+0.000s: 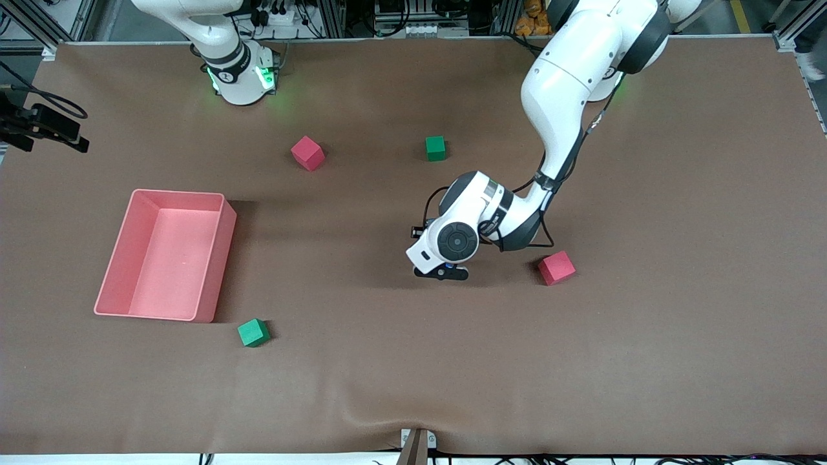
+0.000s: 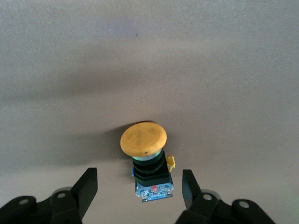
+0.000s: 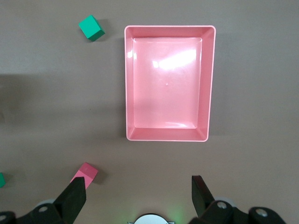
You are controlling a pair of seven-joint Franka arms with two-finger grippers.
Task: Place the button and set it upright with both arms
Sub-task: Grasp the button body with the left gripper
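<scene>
Left wrist view: left gripper (image 2: 135, 189) down low over the middle of the desk, fingers (image 2: 86, 186) apart, one on each side of the button (image 2: 147, 163), not touching it, clear gaps visible on both sides. Lying on its side on the brown desk (image 2: 149, 56), orange cap (image 2: 143, 138) pointing away from the wrist, dark body with the blue-and-red base end pointing back toward the palm. Long axis running straight out between the fingers, so a squeeze would likely land across the dark body, not the cap. Not yet gripped.

Front view: same gripper (image 1: 442, 272) under the bent left arm (image 1: 555, 84), roughly mid-desk, button itself hidden beneath the wrist. Red cube (image 1: 556, 267) just beside, toward the left arm's end; green cube (image 1: 435, 148) and another red cube (image 1: 307, 152) nearer the edge where the bases stand; second green cube (image 1: 252, 332) near the corner of the pink bin (image 1: 219, 258).

Right wrist view: right gripper (image 3: 140, 196) up high, waiting off to the side of the pink bin, fingers spread wide, nothing between them. Well apart from the button; left arm plainly the closer one for the pickup.
</scene>
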